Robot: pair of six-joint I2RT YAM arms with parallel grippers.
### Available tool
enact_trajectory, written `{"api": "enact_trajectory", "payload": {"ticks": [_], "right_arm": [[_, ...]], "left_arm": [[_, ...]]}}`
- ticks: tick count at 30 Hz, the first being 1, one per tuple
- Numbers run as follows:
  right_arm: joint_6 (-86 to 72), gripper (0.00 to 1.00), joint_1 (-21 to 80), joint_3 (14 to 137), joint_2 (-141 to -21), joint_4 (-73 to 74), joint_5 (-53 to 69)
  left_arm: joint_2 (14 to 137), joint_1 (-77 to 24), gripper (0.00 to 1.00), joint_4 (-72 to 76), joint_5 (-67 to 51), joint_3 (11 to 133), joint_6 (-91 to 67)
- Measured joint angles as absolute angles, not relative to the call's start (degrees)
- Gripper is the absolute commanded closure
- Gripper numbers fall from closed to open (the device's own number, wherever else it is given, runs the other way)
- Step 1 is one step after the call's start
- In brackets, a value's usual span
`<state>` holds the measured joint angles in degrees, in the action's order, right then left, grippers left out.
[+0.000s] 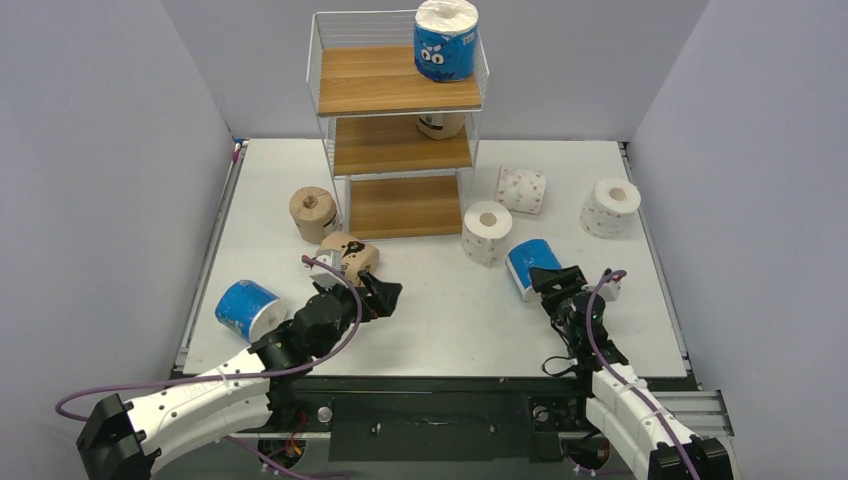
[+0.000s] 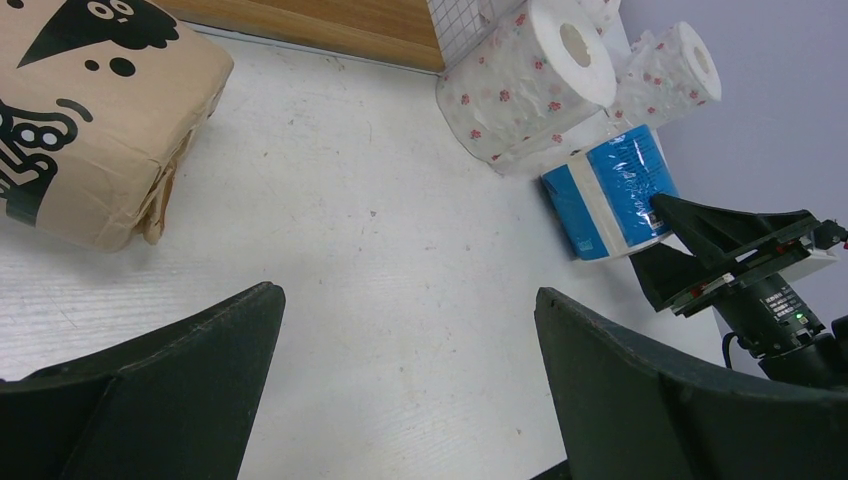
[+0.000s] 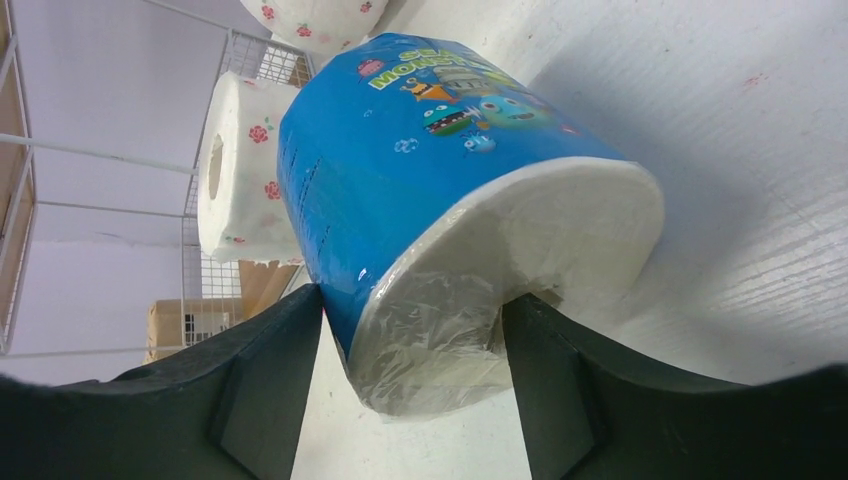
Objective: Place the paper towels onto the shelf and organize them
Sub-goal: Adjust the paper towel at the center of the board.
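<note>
At the far middle of the white table (image 1: 430, 330) stands the shelf (image 1: 400, 95), three wooden boards in a white wire frame. A blue roll (image 1: 445, 45) stands upright at the right end of its top board. A tan roll (image 1: 441, 124) shows at the right of the middle board, partly hidden.

Left of the shelf, a second tan roll (image 1: 312, 212) stands on end on the table. A third tan roll (image 1: 350, 257) lies on its side just beyond the left gripper (image 1: 380, 295), whose fingers are spread wide over bare tabletop. A second blue roll (image 1: 247, 310) lies near the table's left edge.

Right of the shelf are a white flowered roll (image 1: 487, 232) by its front corner, another white roll (image 1: 522, 188) behind that, and a third white roll (image 1: 610, 205) farther right.

A third blue roll (image 3: 430, 170) lies on the table in the right gripper (image 3: 415, 300). One finger is beside the wrap and the other is at the white end face. Whether they pinch it cannot be told.
</note>
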<state>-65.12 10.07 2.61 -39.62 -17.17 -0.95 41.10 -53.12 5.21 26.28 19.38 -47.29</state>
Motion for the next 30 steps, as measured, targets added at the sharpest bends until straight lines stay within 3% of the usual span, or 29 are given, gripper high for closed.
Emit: {"api": "enact_trajectory", "payload": {"ticks": [5, 12, 16, 21, 27, 30], "right_arm": [[-64.86, 0.59, 10.04, 2.07, -42.02, -21.71, -0.84], [-63.59, 0.70, 10.04, 2.20, -39.99, -20.34, -0.54], [-59.86, 0.74, 10.07, 6.79, -29.61, -3.99, -1.54], [-53.01, 0.75, 12.34, 20.91, -25.36, 16.73, -5.89], [-45.98, 0.75, 21.61, 35.33, -29.10, 30.02, -9.45], [-42.48, 0.75, 32.45, 44.29, -37.26, 36.58, -13.26]], "left_arm": [[41.17, -53.12, 0.04, 5.45, 26.28, 19.31, -47.29], [41.17, -53.12, 0.04, 5.41, 26.30, 19.31, -47.29], [40.47, -53.12, 0.04, 5.39, 26.30, 19.20, -47.29], [39.72, -53.12, 0.03, 5.39, 26.30, 19.20, -47.29], [40.14, -53.12, 0.03, 4.21, 26.48, 19.29, -47.18], [40.38, -53.12, 0.04, 2.28, 26.87, 19.90, -47.13]]}}
